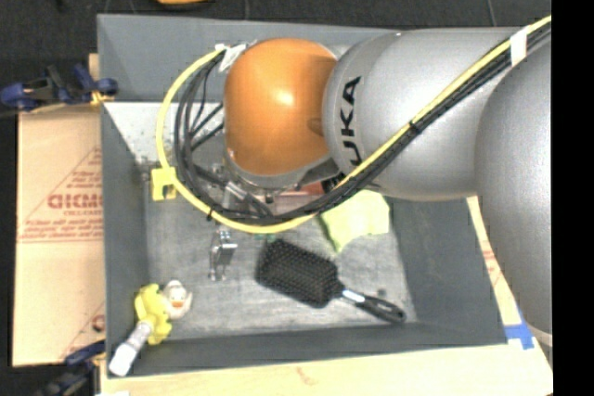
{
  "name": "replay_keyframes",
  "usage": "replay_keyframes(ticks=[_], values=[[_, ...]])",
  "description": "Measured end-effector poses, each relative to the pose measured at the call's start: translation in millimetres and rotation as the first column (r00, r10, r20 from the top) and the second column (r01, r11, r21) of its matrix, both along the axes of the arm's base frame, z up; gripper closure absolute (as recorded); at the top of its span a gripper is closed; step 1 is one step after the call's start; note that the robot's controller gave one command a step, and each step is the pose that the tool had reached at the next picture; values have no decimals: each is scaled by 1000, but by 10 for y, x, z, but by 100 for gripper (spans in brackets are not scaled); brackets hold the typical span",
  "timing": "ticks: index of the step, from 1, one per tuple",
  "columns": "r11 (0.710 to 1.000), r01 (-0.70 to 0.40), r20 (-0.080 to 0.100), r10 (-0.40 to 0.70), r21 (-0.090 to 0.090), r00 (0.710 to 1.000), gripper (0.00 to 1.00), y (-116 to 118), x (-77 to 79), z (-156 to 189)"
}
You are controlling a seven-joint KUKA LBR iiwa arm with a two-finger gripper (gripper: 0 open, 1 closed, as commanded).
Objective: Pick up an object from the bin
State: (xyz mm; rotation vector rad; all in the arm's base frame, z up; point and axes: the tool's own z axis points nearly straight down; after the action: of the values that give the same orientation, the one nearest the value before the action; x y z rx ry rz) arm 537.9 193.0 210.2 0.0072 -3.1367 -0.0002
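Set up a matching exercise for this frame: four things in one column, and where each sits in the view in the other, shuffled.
Things
1. black hairbrush
2. yellow toy
3. pale green thing
4. gripper

Places
A. partly hidden under the arm, up and right of the brush head
B. lower-left corner of the bin
C. over bare floor, just left of the brush head
D. middle of the floor, handle pointing to the lower right

Pairs: 1-D, 2-B, 3-A, 4-C
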Motion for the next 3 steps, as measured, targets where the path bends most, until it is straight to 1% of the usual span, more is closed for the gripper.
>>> replay_keyframes(ticks=[1,2,3], values=[[1000,4,8,-4,2,1000,0,-10,20,44],[995,-102,14,102,0,995,0,286,-136,-357],[977,-214,6,214,0,977,0,445,-327,-497]])
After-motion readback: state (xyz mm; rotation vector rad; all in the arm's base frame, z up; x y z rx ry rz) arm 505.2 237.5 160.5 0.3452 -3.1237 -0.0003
